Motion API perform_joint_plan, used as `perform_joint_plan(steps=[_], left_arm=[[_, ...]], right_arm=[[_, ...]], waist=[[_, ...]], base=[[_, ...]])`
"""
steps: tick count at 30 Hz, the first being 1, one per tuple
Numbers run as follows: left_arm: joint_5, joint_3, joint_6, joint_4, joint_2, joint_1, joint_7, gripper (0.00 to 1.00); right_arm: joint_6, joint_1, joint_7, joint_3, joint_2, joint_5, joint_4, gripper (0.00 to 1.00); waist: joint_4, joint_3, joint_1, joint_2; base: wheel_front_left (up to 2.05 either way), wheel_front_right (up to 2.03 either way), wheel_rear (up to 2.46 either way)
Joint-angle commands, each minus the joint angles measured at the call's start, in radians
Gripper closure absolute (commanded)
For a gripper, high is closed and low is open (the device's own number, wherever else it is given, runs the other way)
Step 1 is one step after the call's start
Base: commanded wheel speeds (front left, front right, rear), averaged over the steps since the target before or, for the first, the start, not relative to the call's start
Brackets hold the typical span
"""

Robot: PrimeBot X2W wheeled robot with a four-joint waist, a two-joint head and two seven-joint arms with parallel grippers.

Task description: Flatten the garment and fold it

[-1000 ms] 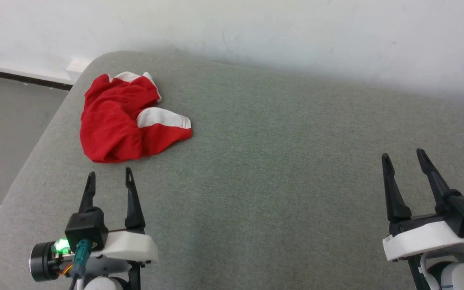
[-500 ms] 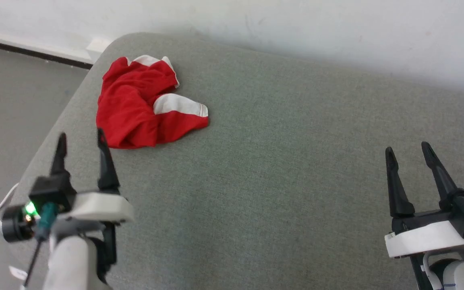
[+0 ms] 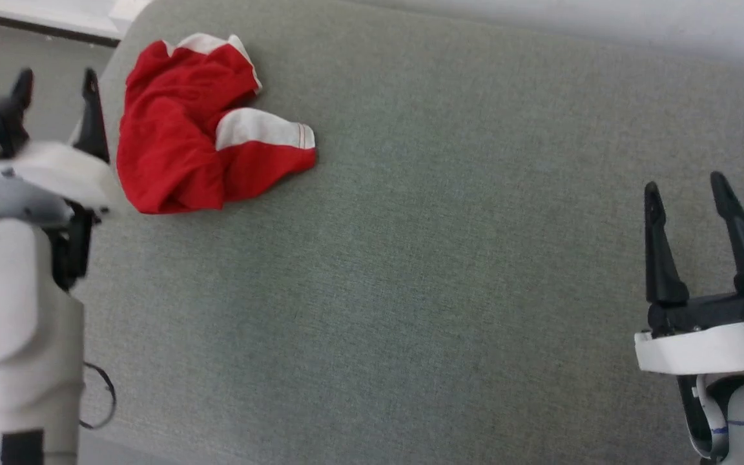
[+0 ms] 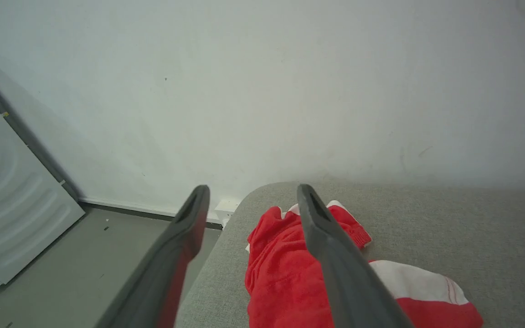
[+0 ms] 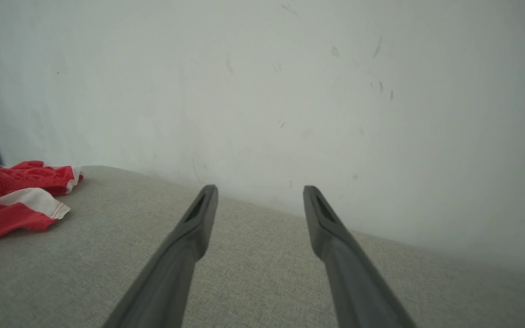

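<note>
The garment [image 3: 185,129], red shorts with white bands, lies crumpled near the far left corner of the grey cushion [image 3: 423,245]. My left gripper [image 3: 55,77] stands open just left of it, over the cushion's left edge, nothing between its fingers. In the left wrist view the garment [image 4: 280,278] lies below and right of the open left gripper [image 4: 251,193], partly behind one finger. My right gripper [image 3: 685,184] is open and empty at the right, far from the garment. The right wrist view has the garment [image 5: 16,200] at its left edge, well away from the open right gripper [image 5: 260,193].
A white wall [image 5: 262,91] runs behind the cushion. Grey floor [image 4: 62,282] and a pale panel [image 4: 12,209] lie beyond the cushion's left edge. A dark cable loop [image 3: 97,400] hangs by my left forearm.
The head camera has tilted down and turned. My left arm has risen and moved forward, from in front of the garment to beside its left side. The garment has not moved on the cushion.
</note>
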Motion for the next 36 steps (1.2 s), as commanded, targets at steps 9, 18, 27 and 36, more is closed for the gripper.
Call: perform_joint_plan(steps=[9, 18, 27, 36], left_arm=[[-0.113, -0.078, -0.084, 0.208, 0.104, -0.285, 0.311, 0.0], [-0.386, -0.299, -0.096, 0.253, 0.266, -0.377, 0.713, 0.0], [-0.536, -0.449, -0.104, 0.293, 0.356, -0.346, 0.908, 0.0], [-0.602, -0.53, -0.104, 0.281, 0.373, -0.327, 0.863, 1.0]], right_arm=[[-0.002, -0.081, -0.028, -0.005, 0.002, -0.017, -0.043, 0.0], [-0.002, -0.137, -0.047, -0.005, 0.003, -0.028, -0.094, 0.0], [-0.002, -0.163, -0.062, -0.007, 0.003, -0.033, -0.115, 0.0], [-0.002, -0.152, -0.062, -0.001, 0.003, -0.035, -0.091, 0.0]], waist=[[-0.073, 0.165, -0.0002, 0.0], [-0.149, 0.268, -0.0002, 0.0], [-0.174, 0.327, -0.0002, 0.0], [-0.164, 0.255, -0.0002, 0.0]], base=[[0.0, 0.0, 0.0], [0.0, 0.0, 0.0], [0.0, 0.0, 0.0], [0.0, 0.0, 0.0]])
